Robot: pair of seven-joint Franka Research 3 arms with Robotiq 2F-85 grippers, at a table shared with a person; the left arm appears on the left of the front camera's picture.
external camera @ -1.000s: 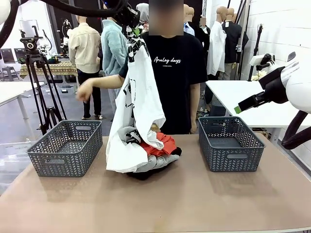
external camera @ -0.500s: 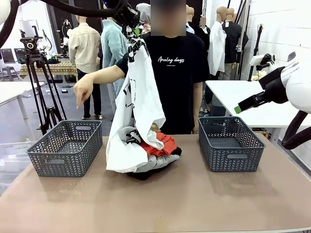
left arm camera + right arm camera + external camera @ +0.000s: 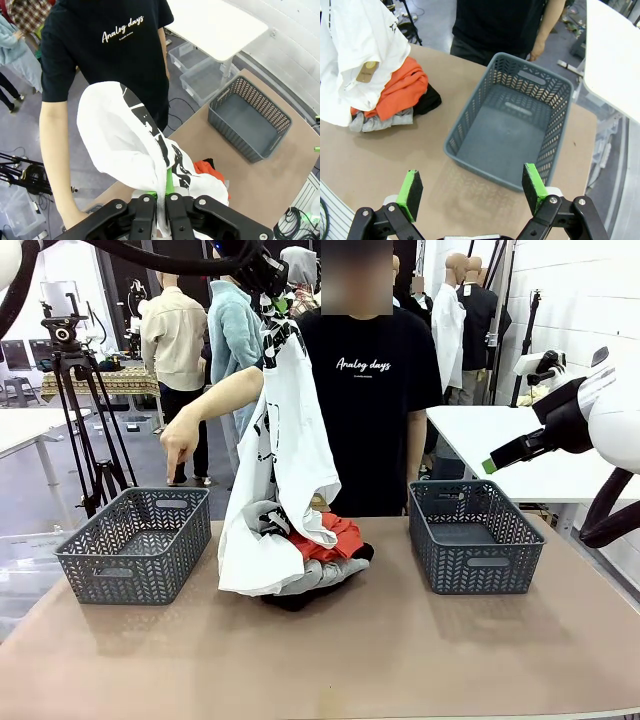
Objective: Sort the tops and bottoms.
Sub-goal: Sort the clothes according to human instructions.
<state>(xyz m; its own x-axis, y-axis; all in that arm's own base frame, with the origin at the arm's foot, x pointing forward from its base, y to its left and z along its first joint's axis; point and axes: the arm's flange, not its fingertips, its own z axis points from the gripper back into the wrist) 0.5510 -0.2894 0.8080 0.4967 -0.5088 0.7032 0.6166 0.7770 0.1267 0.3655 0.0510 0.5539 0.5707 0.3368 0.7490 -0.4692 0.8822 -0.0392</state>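
**White cloth shirt with black print (image 3: pixel 290 430) pinched aloft**

Left pincer (image 3: pixel 272 308) is pressed together on the shirt's top edge, and the hem drapes onto a pile in the middle of the brown counter (image 3: pixel 400 660). In the pile lie an orange shirt (image 3: pixel 335 537), a light grey shirt (image 3: pixel 325 578) and, beneath them, a plain black garment (image 3: pixel 300 600). Grey plastic baskets flank it, the left basket (image 3: pixel 130 570) and the right basket (image 3: pixel 480 570). Right pincer (image 3: pixel 472 187) hangs spread, higher than the right basket. A person's hand (image 3: pixel 180 445) points down over the left basket.
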